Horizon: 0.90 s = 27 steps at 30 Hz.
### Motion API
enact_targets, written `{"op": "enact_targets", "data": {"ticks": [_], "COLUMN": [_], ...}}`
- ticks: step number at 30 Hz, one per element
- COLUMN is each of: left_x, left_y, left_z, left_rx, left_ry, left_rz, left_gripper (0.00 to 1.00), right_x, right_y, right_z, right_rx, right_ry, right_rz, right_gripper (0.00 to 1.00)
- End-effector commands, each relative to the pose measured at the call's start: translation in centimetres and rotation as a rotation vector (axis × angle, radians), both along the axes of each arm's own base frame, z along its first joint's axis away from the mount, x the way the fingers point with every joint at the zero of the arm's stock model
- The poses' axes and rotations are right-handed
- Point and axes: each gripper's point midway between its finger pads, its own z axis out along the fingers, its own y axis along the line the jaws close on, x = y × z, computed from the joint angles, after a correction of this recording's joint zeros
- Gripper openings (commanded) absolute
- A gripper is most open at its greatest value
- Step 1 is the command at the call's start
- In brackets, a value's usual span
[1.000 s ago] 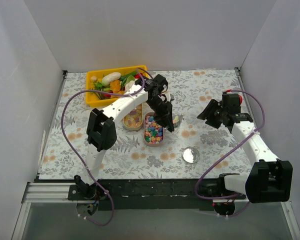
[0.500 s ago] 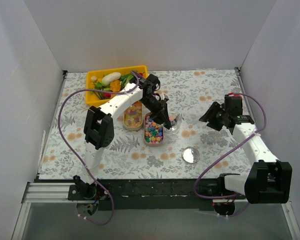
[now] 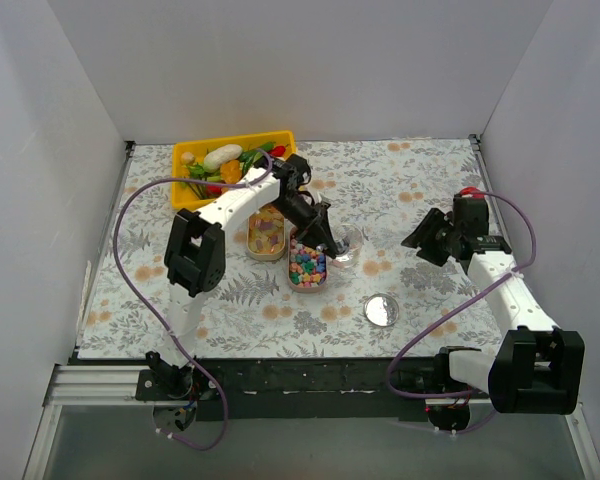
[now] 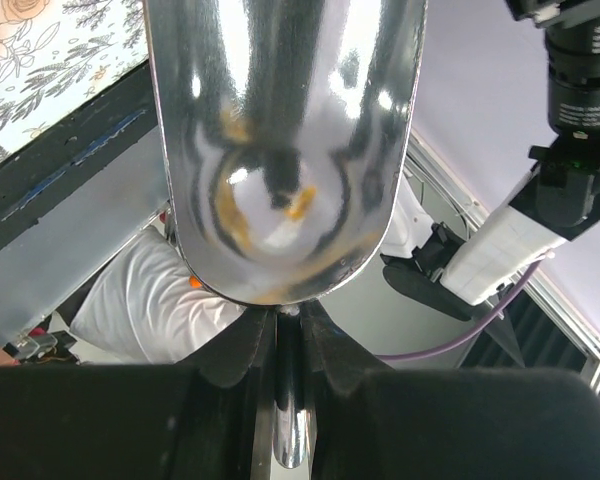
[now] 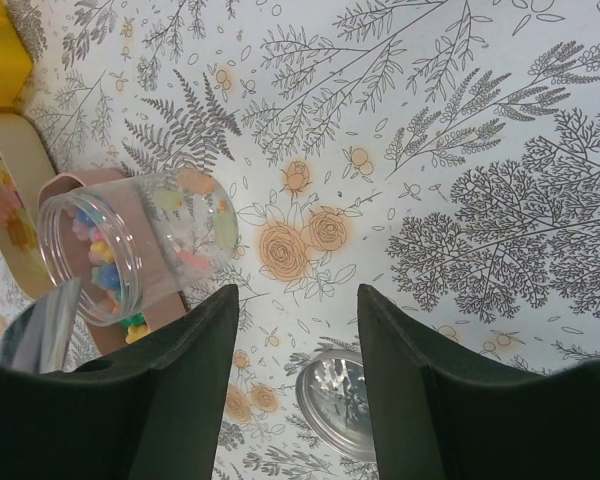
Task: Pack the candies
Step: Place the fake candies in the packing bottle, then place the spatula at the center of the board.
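- Left gripper (image 4: pixel 288 335) is clamped shut on the handle of the metal scoop (image 4: pixel 285 150).
- Right gripper (image 5: pixel 295 390) is spread open, with nothing gripped.
- Candies (image 3: pixel 307 264) are seen in a tray (image 3: pixel 307 289) just beneath the left gripper.

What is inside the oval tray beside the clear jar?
Pastel candies, pink, blue, green and yellow, fill the oval tray. The left gripper, shut on the metal scoop, covers its far end from above, so that part is hidden.
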Motion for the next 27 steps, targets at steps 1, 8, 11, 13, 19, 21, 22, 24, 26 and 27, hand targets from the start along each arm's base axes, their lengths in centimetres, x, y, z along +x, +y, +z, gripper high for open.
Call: {"op": "enact_targets", "data": {"ticks": [1,8,11,13,19,21,22,24,26,27], "left_x": [0.5,2.1,2.6,3.5,-0.6,-3.1,-4.0,-5.0,-5.5,-6.1], "left_y": [0.2,2.3,5.8,8.4,16.2,18.5,19.0,20.3,20.3,20.6], "left_z": [4.6,3.9,2.0,0.6,-3.0,-6.7,-8.1,-10.9,-12.0,-13.1], "left_rx": [-0.081,0.118,0.349,0.517,0.706,0.791,0.828,0.912,0.955,0.990], "left_ry": [-0.038,-0.410,-0.582,-0.643,-0.750,-0.706,-0.692,-0.690,-0.709,-0.702], "left_rz": [0.020,0.043,0.128,0.260,0.527,0.544,0.534,0.531,0.538,0.526], "left_gripper": [0.00,0.00,0.00,0.00,0.00,0.00,0.00,0.00,0.00,0.00], "right_x": [0.3,0.7,0.7,0.5,0.5,0.4,-0.2,-0.2,-1.1,-1.3], "right_y": [0.0,0.8,1.3,1.6,3.5,5.1,7.1,8.6,11.0,11.6], "right_z": [0.8,2.6,3.6,4.4,8.9,10.7,10.9,11.6,11.7,11.4], "right_rx": [0.006,0.032,0.036,0.036,0.011,-0.031,-0.046,-0.095,-0.092,-0.093], "right_ry": [-0.040,-0.080,-0.105,-0.124,-0.236,-0.288,-0.296,-0.326,-0.329,-0.323], "right_rz": [0.011,0.060,0.102,0.133,0.214,0.263,0.327,0.365,0.443,0.461], "right_gripper": [0.58,0.59,0.59,0.60,0.60,0.60,0.60,0.60,0.60,0.60]}}
